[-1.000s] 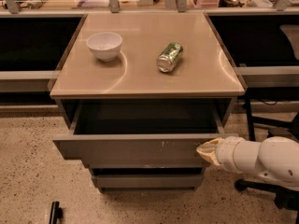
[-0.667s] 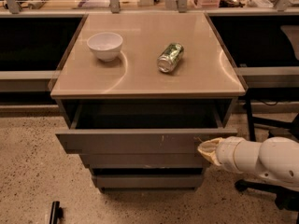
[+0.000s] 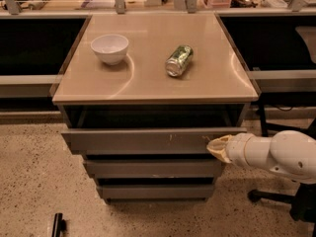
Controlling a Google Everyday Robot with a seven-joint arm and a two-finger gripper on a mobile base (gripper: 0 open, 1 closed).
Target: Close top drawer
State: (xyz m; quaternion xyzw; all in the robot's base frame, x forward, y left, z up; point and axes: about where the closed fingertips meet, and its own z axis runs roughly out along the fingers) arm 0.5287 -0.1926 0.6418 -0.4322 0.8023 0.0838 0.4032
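The top drawer (image 3: 143,141) is a wide grey handleless front with small whitish scratch marks right of centre. It stands pulled out a short way from the cabinet, with a dark gap above it under the beige top (image 3: 148,83). My gripper (image 3: 215,147) comes in from the right on a white arm and its yellowish tip touches the drawer front near its right end.
A white bowl (image 3: 109,48) and a green can (image 3: 178,60) lying on its side sit on the cabinet top. Two shorter grey drawer fronts (image 3: 153,168) sit below the top drawer. A chair base (image 3: 276,196) stands on the speckled floor at right. Desks flank the cabinet.
The top drawer has slid back into the cabinet, so the open gap is narrower. My gripper has moved with it, staying pressed on the front's right end.
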